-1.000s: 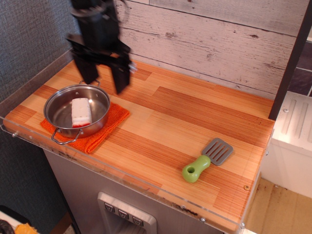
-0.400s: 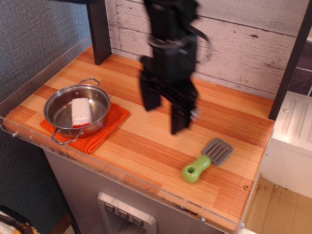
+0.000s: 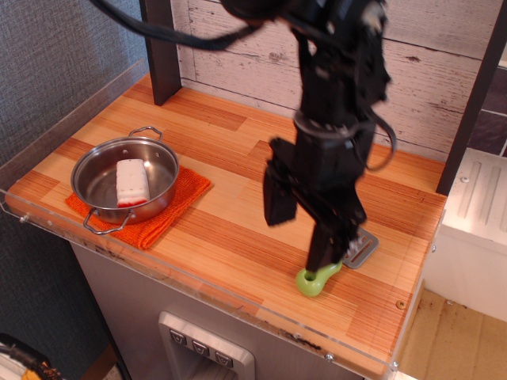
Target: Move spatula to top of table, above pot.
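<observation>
Items as I see them from my station:

1. Table (image 3: 238,198): striped light and reddish-brown plank top with a clear acrylic rim, filling the middle of the frame.
2. Gripper (image 3: 303,226): black, right of centre, fingers spread apart with a clear gap between them, holding nothing. The left finger hangs over bare wood; the right finger reaches lower and overlaps item 3. I cannot tell whether it touches it.
3. Spatula (image 3: 314,279): lower right of the frame, lying flat near the front rim. The lime-green handle end with its hole shows below the finger; a corner of the grey blade shows to its right.
4. Pot (image 3: 103,186): shiny steel, two wire loop handles, at centre left, well apart from the spatula.
5. White block with a red edge (image 3: 131,182): inside the pot.
6. Orange knitted cloth (image 3: 186,190): under the pot.
</observation>
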`<state>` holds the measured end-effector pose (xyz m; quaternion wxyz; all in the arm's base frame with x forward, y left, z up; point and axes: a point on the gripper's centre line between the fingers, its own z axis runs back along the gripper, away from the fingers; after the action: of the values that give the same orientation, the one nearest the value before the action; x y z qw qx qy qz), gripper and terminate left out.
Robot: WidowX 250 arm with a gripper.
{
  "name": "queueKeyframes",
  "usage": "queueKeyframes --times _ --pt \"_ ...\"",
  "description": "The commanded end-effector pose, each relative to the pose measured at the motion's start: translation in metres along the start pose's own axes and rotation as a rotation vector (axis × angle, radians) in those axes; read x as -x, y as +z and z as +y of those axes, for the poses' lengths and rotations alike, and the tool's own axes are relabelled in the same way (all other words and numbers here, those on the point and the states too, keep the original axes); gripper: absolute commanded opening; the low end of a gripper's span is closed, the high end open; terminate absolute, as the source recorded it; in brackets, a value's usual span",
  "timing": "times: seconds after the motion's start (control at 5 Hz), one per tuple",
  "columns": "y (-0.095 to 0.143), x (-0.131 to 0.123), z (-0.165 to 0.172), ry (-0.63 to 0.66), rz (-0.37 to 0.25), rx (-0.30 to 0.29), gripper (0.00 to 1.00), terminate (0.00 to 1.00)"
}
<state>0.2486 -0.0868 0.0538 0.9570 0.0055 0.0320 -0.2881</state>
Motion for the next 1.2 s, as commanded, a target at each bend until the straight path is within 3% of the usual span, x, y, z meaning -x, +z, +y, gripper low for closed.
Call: queueKeyframes --times 0.0,0.2,0.4,0.6,0.8,1.0 --pt "-0.028 -0.006 -0.023 0.04 0.011 0.023 1.0 0.0" --pt "-0.042 -0.008 -0.026 0.065 0.016 0.021 1.0 0.0" --pt "-0.046 -0.009 -0.023 0.093 -0.046 0.009 0.0 0.0" --pt "-0.031 -0.008 -0.017 0.097 -0.149 -0.01 0.0 0.0" --pt "-0.015 -0.007 -0.01 0.091 -0.185 0.003 0.0 0.0" --pt "0.017 -0.002 0.015 0.142 -0.222 0.017 0.0 0.0"
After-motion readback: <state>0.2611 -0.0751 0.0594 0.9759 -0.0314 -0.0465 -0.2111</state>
